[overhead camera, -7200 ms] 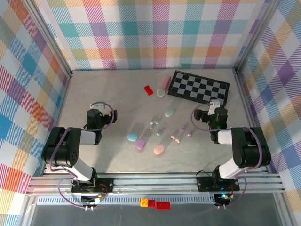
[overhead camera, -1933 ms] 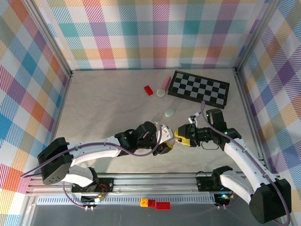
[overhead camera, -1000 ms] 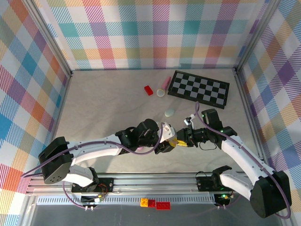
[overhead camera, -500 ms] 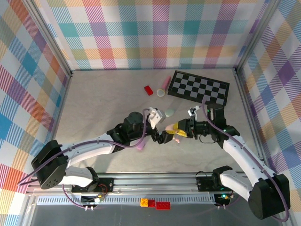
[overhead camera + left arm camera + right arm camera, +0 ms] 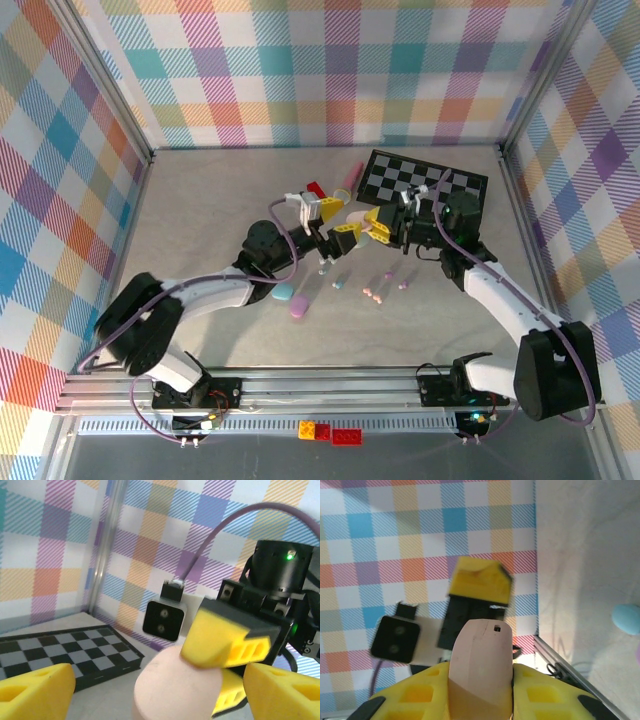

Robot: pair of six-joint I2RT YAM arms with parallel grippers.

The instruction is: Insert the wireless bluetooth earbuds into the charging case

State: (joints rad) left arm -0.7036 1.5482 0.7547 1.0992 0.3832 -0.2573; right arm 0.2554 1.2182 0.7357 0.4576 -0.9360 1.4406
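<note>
My right gripper [image 5: 372, 224] holds a pink oval charging case [image 5: 357, 220] up above the table, shut on it. In the right wrist view the case [image 5: 480, 665] stands between the yellow fingers [image 5: 415, 696]. My left gripper [image 5: 334, 218] faces it, open, one yellow finger on each side of the case's free end [image 5: 175, 685]. Tiny pastel earbuds lie on the table below: a whitish pair [image 5: 323, 263], a teal one [image 5: 338, 283], pink ones [image 5: 372, 293] and purple ones [image 5: 396, 278].
A blue case [image 5: 283, 292] and a purple case [image 5: 299, 306] lie near the left arm. A checkerboard [image 5: 425, 186], a red brick [image 5: 316, 189], a pink stick [image 5: 352, 177] and a pale round piece [image 5: 343, 197] sit at the back.
Both grippers have risen and moved toward the back with the pink case. The left gripper is still open; the right has shut on the case.
</note>
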